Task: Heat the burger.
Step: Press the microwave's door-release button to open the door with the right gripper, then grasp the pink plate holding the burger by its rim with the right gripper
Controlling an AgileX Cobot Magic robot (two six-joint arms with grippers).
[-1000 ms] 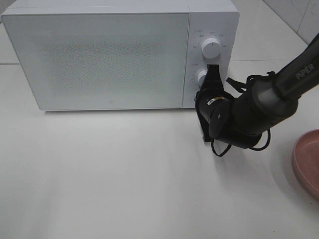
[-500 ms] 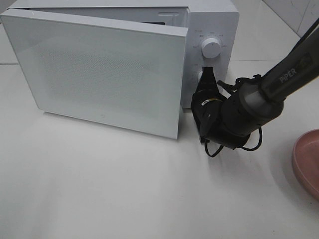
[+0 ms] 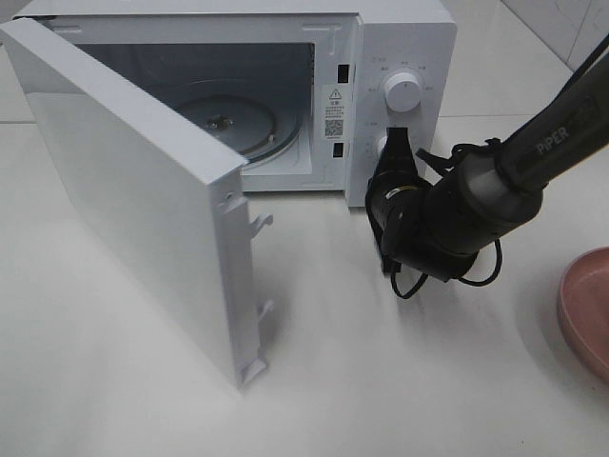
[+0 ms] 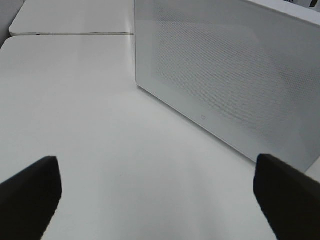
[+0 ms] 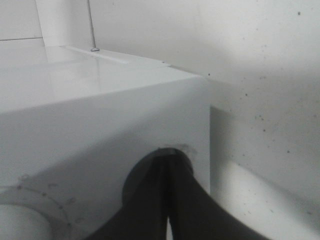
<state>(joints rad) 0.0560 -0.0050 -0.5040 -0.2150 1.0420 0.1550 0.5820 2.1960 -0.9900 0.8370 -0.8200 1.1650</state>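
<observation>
Door [image 3: 143,209] wide open; shut, empty right hand [image 3: 395,145] is best drawn clear toward five o'clock; left hand [image 4: 159,192] gapes empty

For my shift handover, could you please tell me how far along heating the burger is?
Done: the microwave door stands open, turntable bare. In hand: the shut right gripper sits at the control panel. Remaining: the burger, not in view, must go inside.

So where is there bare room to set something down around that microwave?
Free: the wide table stretch between the open door and the pink plate, and the glass turntable inside the microwave. Crowded: beside the control panel, where the right arm holds its shut jaws at the lower button.
</observation>
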